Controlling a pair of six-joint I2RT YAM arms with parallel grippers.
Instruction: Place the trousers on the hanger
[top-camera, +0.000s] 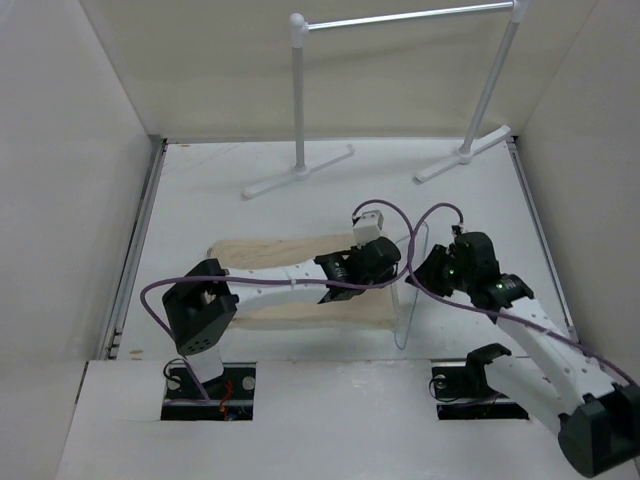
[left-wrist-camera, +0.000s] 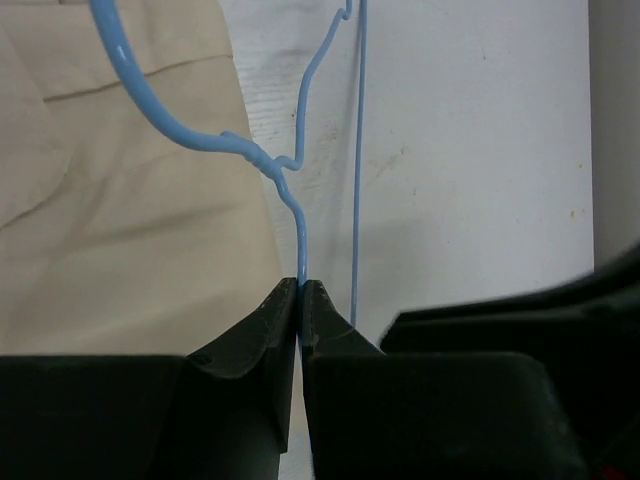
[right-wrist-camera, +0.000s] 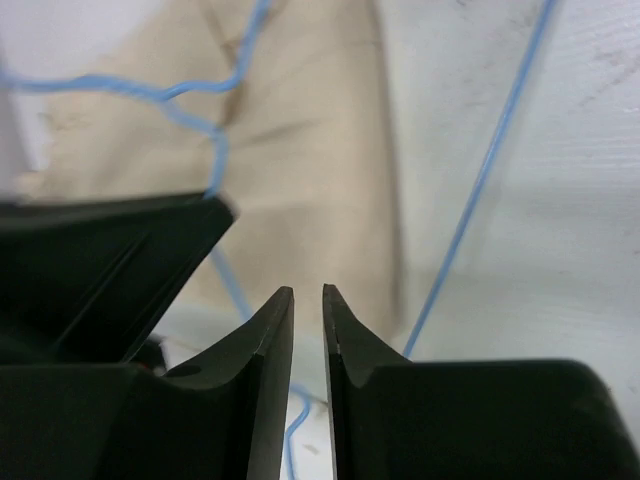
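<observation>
The left gripper (left-wrist-camera: 301, 290) has its fingers pressed tight on the thin blue wire of the hanger (left-wrist-camera: 300, 250), just under the twist at its neck. The right gripper (right-wrist-camera: 308, 300) sits close beside it. Its jaws show a narrow slit, with a bit of blue wire in that gap, but I cannot tell whether it is pinching the wire.

The trousers (left-wrist-camera: 120, 220) lie flat on the table (top-camera: 200, 190), their long axis running left to right. The hanger is held at the trousers' right end, set crosswise to the legs. The left gripper is over that end and the right gripper is just past it, so I judge the next move depends on bringing hanger and leg ends together along the trousers' length.

I count one hanger, one pair of trousers showing two legs, and one garment rack (top-camera: 400, 17) well beyond the trousers.
</observation>
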